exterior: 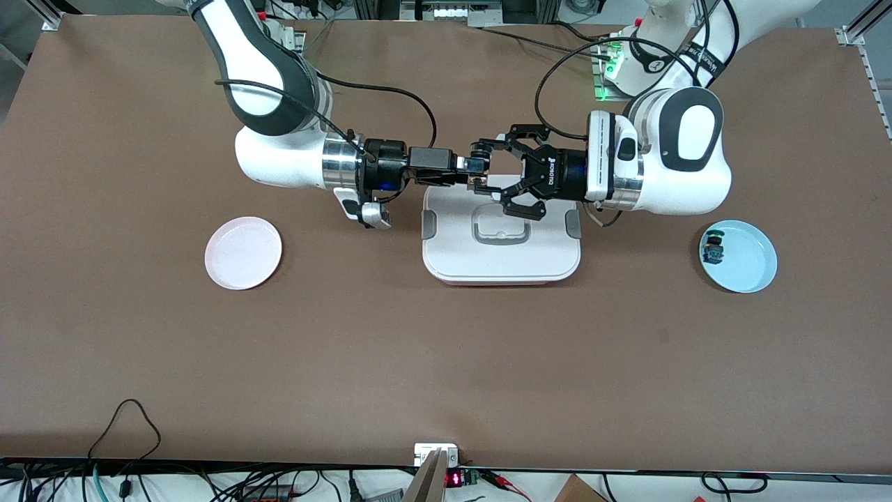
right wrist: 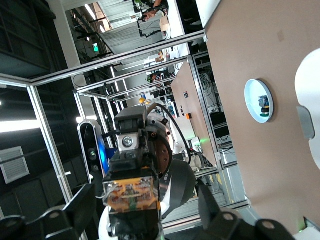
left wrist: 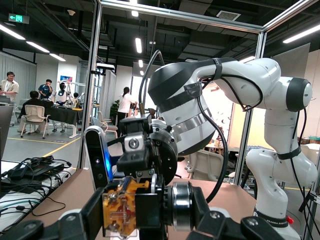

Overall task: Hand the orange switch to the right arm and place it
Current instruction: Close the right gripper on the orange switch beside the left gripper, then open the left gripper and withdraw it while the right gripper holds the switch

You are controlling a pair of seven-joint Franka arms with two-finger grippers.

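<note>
A: The table [exterior: 446, 362] is looking matt brown, like smooth board, giving back no shine.

B: The white box [exterior: 500, 245] is showing smooth plastic with a soft sheen, and so are the pink plate [exterior: 243, 252] and the blue plate [exterior: 739, 256].

A: The arm shells are gleaming glossy white, and the right arm [exterior: 279, 125] is wearing a polished metal ring.

B: The orange switch [left wrist: 119, 210] is showing a translucent amber plastic face.

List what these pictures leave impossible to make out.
- Front view: orange switch, too small for detail, mostly covered by the left gripper and right gripper meeting over the white container.
- Front view: container's contents, hidden by its lid.
- Front view: black switch on the blue plate, too small for detail.
</note>
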